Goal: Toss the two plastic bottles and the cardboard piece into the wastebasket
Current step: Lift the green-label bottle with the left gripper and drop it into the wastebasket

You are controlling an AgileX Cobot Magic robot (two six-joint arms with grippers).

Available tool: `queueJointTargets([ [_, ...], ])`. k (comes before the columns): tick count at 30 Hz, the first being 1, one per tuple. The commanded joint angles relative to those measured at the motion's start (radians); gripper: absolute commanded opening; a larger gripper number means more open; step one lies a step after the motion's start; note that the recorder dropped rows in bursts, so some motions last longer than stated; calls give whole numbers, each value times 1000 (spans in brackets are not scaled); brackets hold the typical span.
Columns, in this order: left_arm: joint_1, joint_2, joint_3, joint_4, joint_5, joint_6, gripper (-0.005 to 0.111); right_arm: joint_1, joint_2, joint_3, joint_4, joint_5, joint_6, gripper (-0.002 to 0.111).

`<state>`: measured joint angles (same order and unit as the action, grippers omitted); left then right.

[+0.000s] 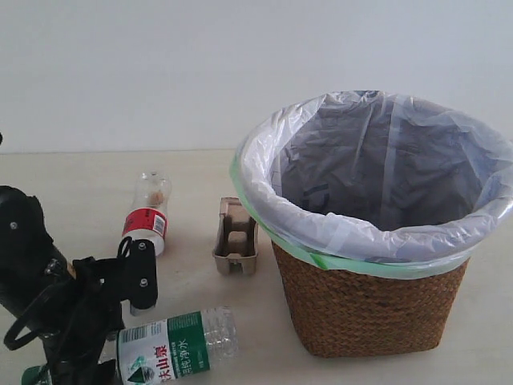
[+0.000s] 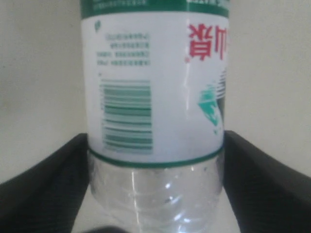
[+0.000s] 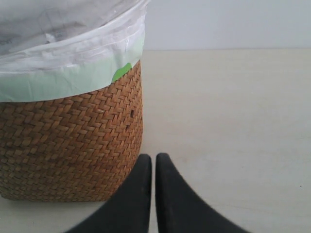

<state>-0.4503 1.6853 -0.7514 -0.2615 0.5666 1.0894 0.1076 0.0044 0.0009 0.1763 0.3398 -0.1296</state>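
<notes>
The left claw (image 2: 155, 141) is clamping the long clear green-capped plastic bottle (image 1: 180, 341), which is lying on the pale worktop (image 1: 72, 184) left of the brown woven wicker wastebasket (image 1: 369, 313). It should be squeezing gently: thin ribbed plastic crumples and slips. The right claw (image 3: 153, 162) is sitting clenched, empty, beside the wastebasket's wall.
</notes>
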Motion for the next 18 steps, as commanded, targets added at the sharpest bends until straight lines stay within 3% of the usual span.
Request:
queueJointTargets([
  [1,-13,46,-3,-11,-37,-4,66,-5,-4,-1,-5,-5,-4,0],
  [5,-13,62,-3,-11,-39,-4,65,-5,-4,-1,-5,-5,-4,0],
  [8,-13,68,-3,-11,-39,-4,57,-5,-4,-1,-5,-5,-4,0],
  [11,-13,68,-3,-11,-34,-14,40,-5,-4,-1,-5,-5,-4,0],
  [13,-13,68,-3,-12,10,-46,13,-5,-4,-1,-5,-5,-4,0],
  [14,-13,68,-5,-12,27,-59,6,-5,-4,-1,-5,-5,-4,0],
  [16,-13,59,-17,-46,105,-113,4,-5,-4,-1,-5,-5,-4,0],
  [18,-13,20,-43,-44,178,-277,4,-5,-4,-1,-5,-5,-4,0],
])
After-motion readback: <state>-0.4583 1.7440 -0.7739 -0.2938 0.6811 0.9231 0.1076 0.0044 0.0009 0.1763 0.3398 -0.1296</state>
